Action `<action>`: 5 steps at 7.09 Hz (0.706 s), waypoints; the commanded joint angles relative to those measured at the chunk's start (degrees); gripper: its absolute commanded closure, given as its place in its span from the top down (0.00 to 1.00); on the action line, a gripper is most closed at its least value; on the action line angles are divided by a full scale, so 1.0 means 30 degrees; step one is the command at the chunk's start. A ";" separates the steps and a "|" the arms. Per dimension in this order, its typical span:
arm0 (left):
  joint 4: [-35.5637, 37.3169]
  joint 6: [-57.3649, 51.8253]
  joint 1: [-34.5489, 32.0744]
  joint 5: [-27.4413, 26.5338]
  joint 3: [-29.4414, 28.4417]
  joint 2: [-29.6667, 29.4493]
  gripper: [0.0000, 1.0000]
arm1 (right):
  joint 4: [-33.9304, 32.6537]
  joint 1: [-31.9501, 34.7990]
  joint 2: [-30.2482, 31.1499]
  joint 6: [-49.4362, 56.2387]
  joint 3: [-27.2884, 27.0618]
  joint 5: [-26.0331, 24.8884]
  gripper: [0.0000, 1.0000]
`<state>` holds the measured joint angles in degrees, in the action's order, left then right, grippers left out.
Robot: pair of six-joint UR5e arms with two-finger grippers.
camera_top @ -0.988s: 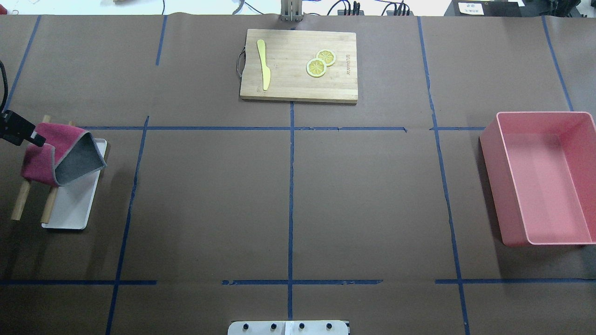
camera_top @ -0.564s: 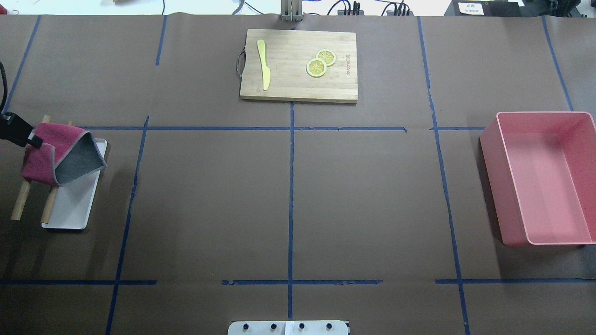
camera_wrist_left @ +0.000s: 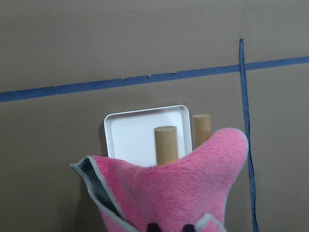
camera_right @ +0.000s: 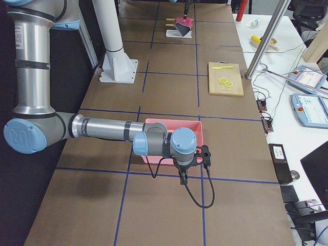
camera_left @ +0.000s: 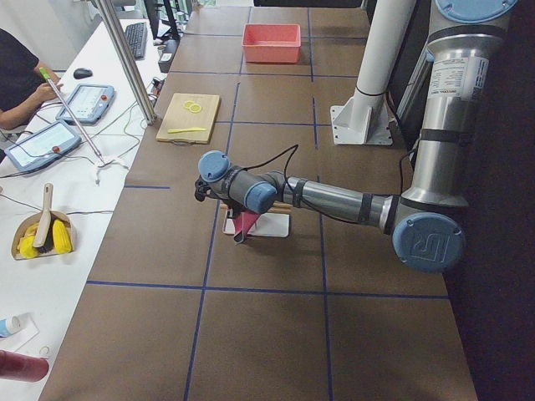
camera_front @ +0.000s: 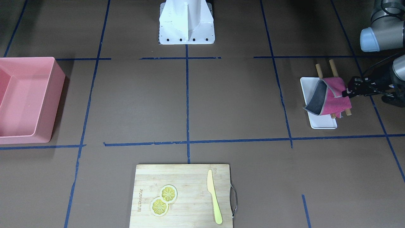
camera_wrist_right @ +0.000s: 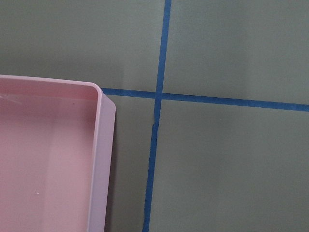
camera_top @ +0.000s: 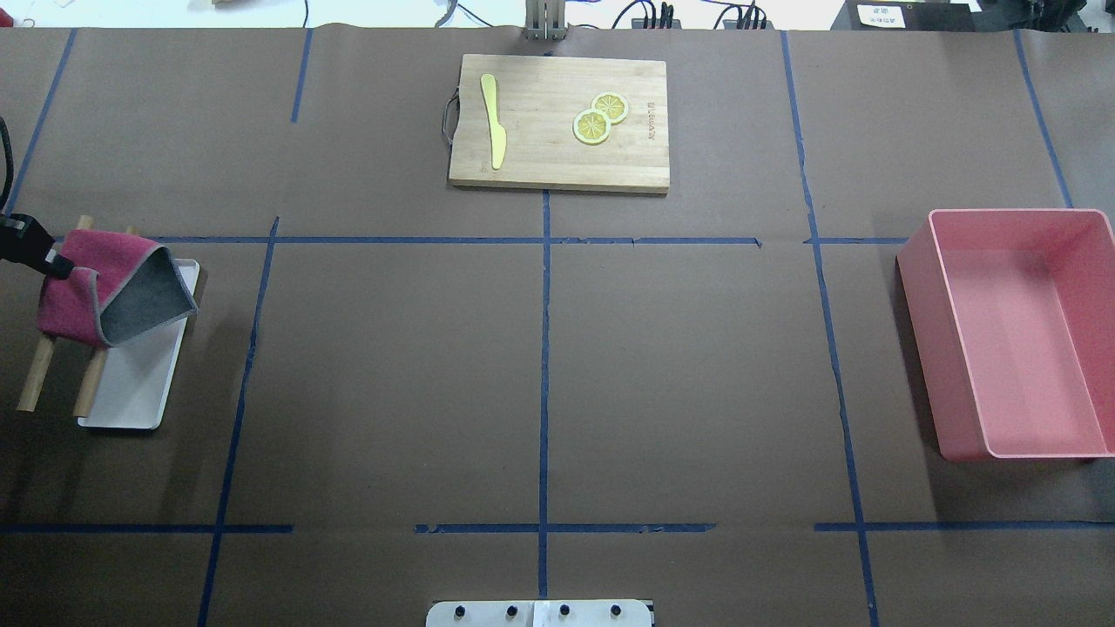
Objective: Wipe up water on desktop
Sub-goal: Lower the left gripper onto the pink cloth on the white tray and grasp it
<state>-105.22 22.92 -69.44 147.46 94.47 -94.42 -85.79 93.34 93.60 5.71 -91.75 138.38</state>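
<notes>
The desktop (camera_top: 392, 366) shows no wet patch (none I can make out). Near its left edge the pink cloth (camera_top: 74, 300) drapes the wooden rack (camera_top: 33, 383). It has been tugged slightly edgeward within the last second by the left gripper (camera_top: 54, 264), clamped on its hem. Pickup seems begun, wiping not. The right gripper (camera_right: 183, 178) is wide open.

We saw a pink cloth (camera_wrist_left: 183, 188) with a grey inner side at the bottom. Two wooden rods (camera_wrist_left: 166, 145) stood out above its edge. Behind them a white tray (camera_wrist_left: 130, 133) lay on the brown worktop (camera_wrist_left: 120, 38), which blue tape lines (camera_wrist_left: 120, 81) crossed.
</notes>
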 commanded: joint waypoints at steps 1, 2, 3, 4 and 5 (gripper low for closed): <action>0.0005 0.0005 0.0001 0.0007 0.0033 0.0008 0.16 | 0.0003 0.0000 -0.0029 0.0000 -0.0002 -0.0013 1.00; 0.0063 0.0005 -0.0115 0.0123 0.0266 -0.0021 0.08 | 0.0003 0.0000 -0.0030 0.0000 -0.0060 -0.0013 1.00; 0.0121 0.0005 -0.0580 0.0182 0.0297 -0.0050 0.07 | 0.0003 0.0000 -0.0030 0.0000 -0.0060 -0.0042 1.00; 0.0151 -0.0024 -0.1310 0.0183 0.0384 -0.0196 0.04 | 0.0003 0.0000 -0.0030 0.0029 -0.0089 -0.0013 1.00; 0.0267 -0.0024 -0.1839 0.0241 0.0675 -0.0197 0.02 | 0.0003 0.0000 -0.0059 0.0029 -0.0148 -0.0071 1.00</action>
<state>-104.73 22.88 -72.96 148.02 95.74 -94.86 -85.78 93.34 93.49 5.77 -92.04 138.28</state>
